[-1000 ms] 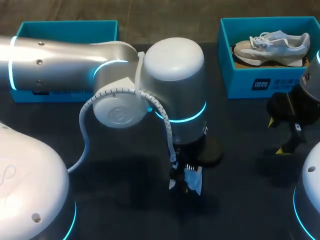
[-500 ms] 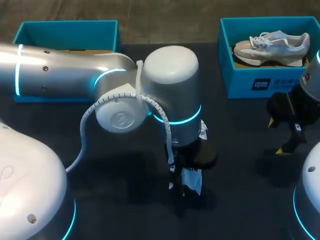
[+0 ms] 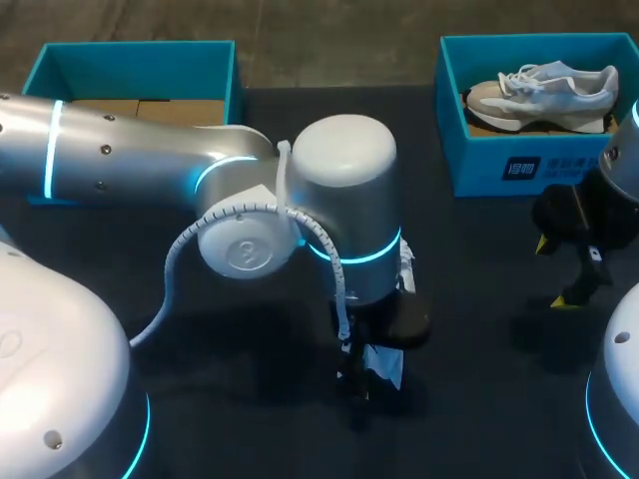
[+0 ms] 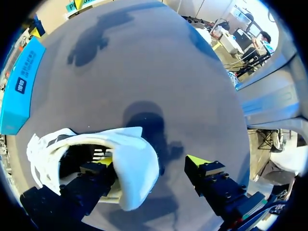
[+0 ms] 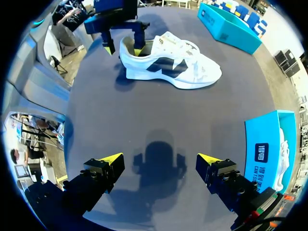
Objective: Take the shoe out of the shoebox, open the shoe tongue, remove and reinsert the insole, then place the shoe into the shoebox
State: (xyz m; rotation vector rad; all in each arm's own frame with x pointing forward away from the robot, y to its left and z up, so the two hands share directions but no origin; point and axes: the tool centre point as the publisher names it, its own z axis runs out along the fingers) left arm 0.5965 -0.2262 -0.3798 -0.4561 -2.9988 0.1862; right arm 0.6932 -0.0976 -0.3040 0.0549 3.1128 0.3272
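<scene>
A white shoe [image 5: 168, 62] with a dark side mark lies on its sole on the dark table, ahead of my right gripper. In the head view my left arm hides most of the shoe [image 3: 385, 365]. My left gripper [image 4: 151, 162] stands open over the heel, one finger [image 4: 96, 173] inside the shoe [image 4: 134, 163] and the other outside, apart from it. The right wrist view shows the left gripper [image 5: 123, 48] from the side at the heel. My right gripper [image 3: 555, 271] hangs open and empty at the table's right, its own view showing the right gripper [image 5: 159, 161] above bare table.
A blue shoebox [image 3: 499, 165] at the back right holds a second pale shoe [image 3: 544, 88]. Another blue box [image 3: 130, 60] stands at the back left, with cardboard inside. My left arm's elbow [image 3: 339, 190] fills the middle of the head view.
My left arm has swung slightly, its forearm coming down and toward the front while its gripper stays at the shoe's heel. The right arm has not moved.
</scene>
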